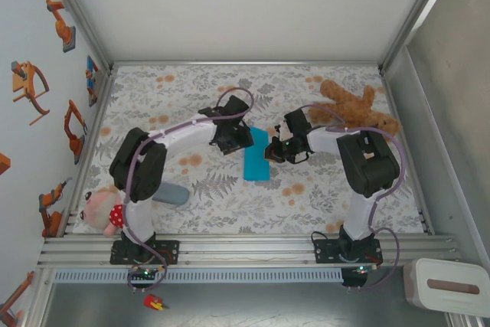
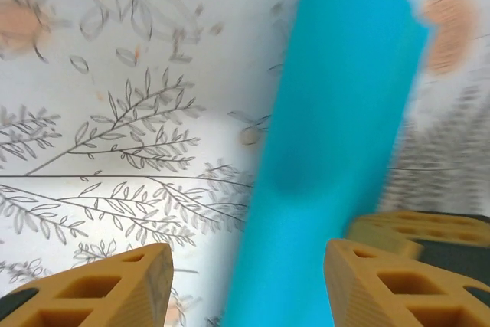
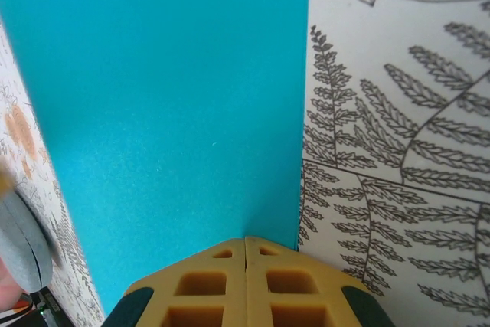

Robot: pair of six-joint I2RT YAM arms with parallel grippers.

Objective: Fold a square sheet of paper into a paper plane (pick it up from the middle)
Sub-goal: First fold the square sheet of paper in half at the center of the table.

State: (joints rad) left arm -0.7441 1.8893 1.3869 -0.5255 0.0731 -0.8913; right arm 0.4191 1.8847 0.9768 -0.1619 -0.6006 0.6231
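The square sheet of paper (image 1: 257, 156) is turquoise and lies on the floral table cover as a narrow folded oblong. A paper plane is out of view. My left gripper (image 1: 232, 139) hovers at the sheet's upper left. In the left wrist view it (image 2: 249, 281) is open, with the blurred sheet (image 2: 337, 135) running between its yellow fingers (image 2: 115, 289), the left one apart from it. My right gripper (image 1: 274, 151) is at the sheet's right side. It (image 3: 245, 241) is shut, tips together against the flat sheet (image 3: 168, 97) near its right edge.
A brown teddy bear (image 1: 354, 106) lies at the back right. A grey-blue oblong case (image 1: 170, 194) and a small doll (image 1: 102, 210) sit at the front left by the left arm's base. A white box (image 1: 448, 285) stands off the table, front right.
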